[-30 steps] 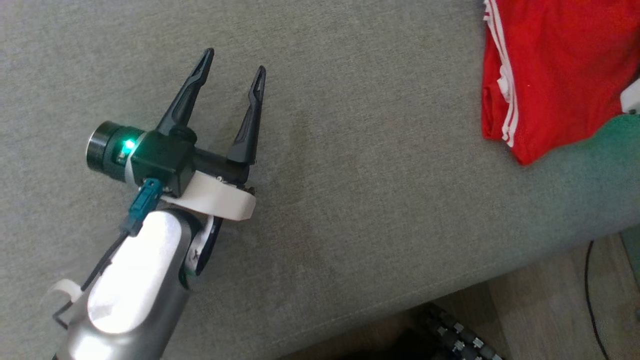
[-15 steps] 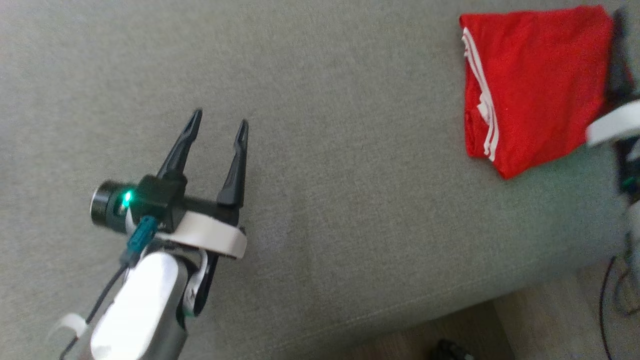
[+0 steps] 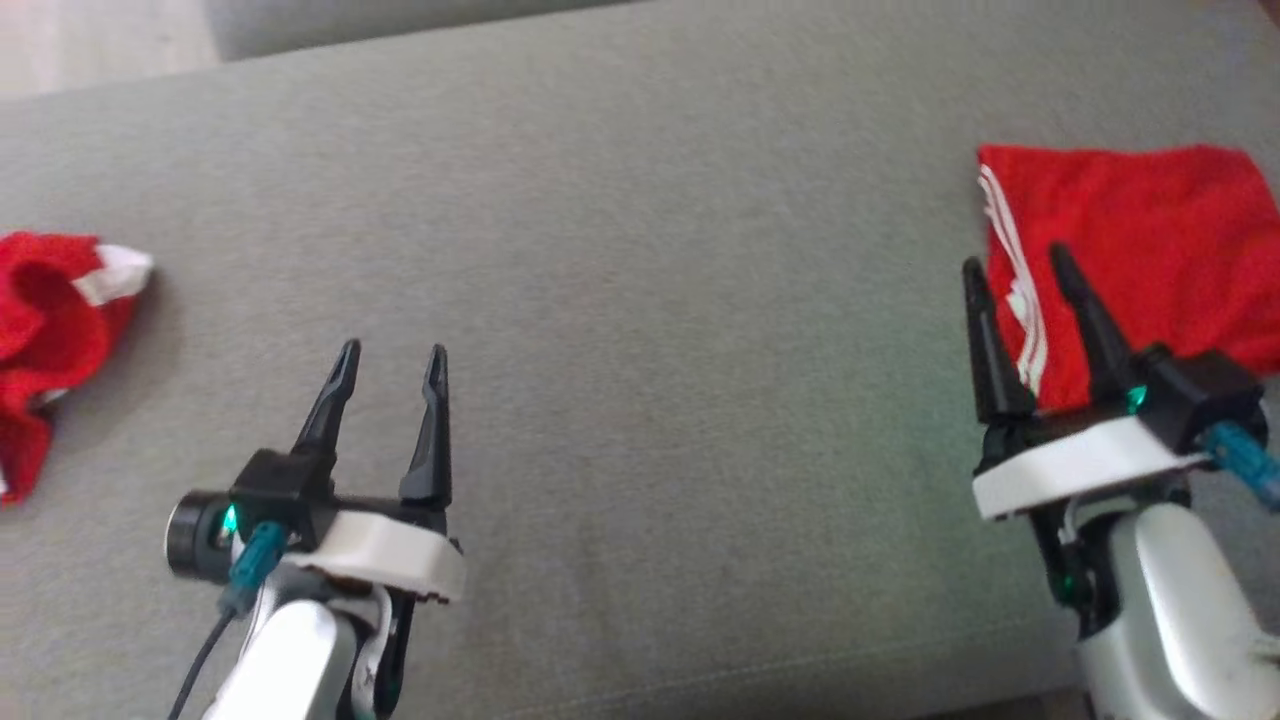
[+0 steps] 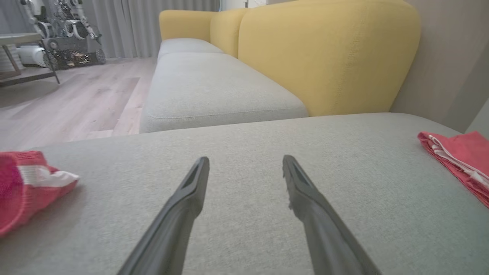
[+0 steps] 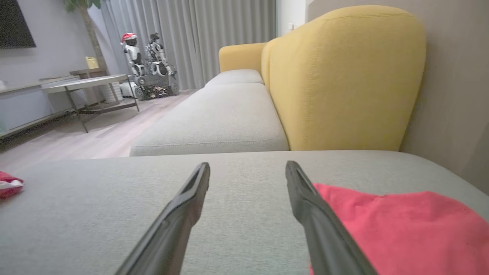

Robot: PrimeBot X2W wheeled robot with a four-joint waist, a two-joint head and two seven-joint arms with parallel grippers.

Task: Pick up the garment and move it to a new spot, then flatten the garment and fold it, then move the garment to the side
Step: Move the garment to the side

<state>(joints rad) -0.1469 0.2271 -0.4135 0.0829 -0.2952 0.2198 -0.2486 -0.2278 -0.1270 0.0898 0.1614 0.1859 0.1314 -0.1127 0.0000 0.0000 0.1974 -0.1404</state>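
**A:** Log the claws first.

**B:** Left gripper (image 3: 393,348): released, both dark fingers spread, nothing between them. It sits over bare cushion at the lower left of the head view. Right gripper (image 3: 1013,258): also released, fingers apart and empty, at the lower right.

**A:** Surface?

**B:** Broad grey woven-fabric sofa seat (image 3: 650,300). The wrist views show a mustard-yellow padded backrest (image 4: 324,49) behind it and pale wooden floor (image 4: 76,99) off to the left.

**A:** Where is the garment?

**B:** The folded red garment with white side stripes (image 3: 1130,250) lies flat at the far right of the seat, striped edge facing the middle. In the head view the right gripper's fingers cross its striped edge. In the right wrist view the red cloth lies just beside and under the right-hand finger. I cannot tell if that finger touches the cloth.

**A:** Anything else on the seat?

**B:** A crumpled red cloth with a white band (image 3: 50,330), bunched at the far left edge. It is well apart from the left gripper and from the folded piece.
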